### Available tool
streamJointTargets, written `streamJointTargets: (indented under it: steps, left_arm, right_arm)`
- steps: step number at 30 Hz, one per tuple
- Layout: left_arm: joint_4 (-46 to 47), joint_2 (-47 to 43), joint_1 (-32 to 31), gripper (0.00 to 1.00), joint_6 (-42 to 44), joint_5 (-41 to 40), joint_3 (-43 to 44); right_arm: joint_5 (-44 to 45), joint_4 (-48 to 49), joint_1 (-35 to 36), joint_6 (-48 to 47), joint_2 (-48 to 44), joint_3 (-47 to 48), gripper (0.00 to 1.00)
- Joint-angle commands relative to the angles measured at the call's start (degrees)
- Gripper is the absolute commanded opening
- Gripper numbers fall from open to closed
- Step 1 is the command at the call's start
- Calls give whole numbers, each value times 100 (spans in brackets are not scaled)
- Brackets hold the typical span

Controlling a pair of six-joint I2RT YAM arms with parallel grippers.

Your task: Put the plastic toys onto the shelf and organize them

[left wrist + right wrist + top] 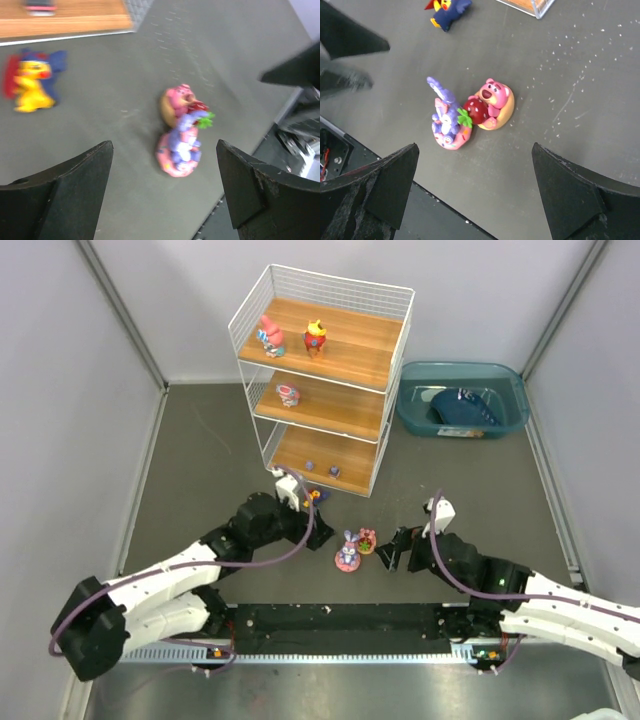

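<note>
Left arm (165, 580), right arm (570, 605) wearing white shells over black joints, flanking black base rail (340, 618). Purple cables (290, 550) looping along both. Left gripper (164, 150) showing matte black wedge fingers (65, 190), edges possibly scuffed.

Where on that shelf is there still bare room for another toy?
The top tier is bare right of the red-and-yellow toy, up to the wire side. The middle tier is bare right of its single toy. Crowded: the table in front, where two toys touch.

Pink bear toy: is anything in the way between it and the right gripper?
No, nothing visible is. The open right gripper faces the pink bear directly; the purple bunny touches the bear's far side.
</note>
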Motion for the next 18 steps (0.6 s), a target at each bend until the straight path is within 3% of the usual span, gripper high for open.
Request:
streamJointTargets:
  steps: [1, 8, 18]
  left_arm:
    - [155, -92, -1255, 89, 205, -630, 162]
    - [-72, -365, -2602, 92, -1148, -2916, -383]
    - [-496, 1022, -3103, 99, -1465, -3938, 494]
  right_arm:
    - [-94, 80, -189, 65, -43, -57, 96]
    - [-103, 71, -224, 21, -210, -74, 96]
    - [90, -26, -233, 179, -596, 92, 96]
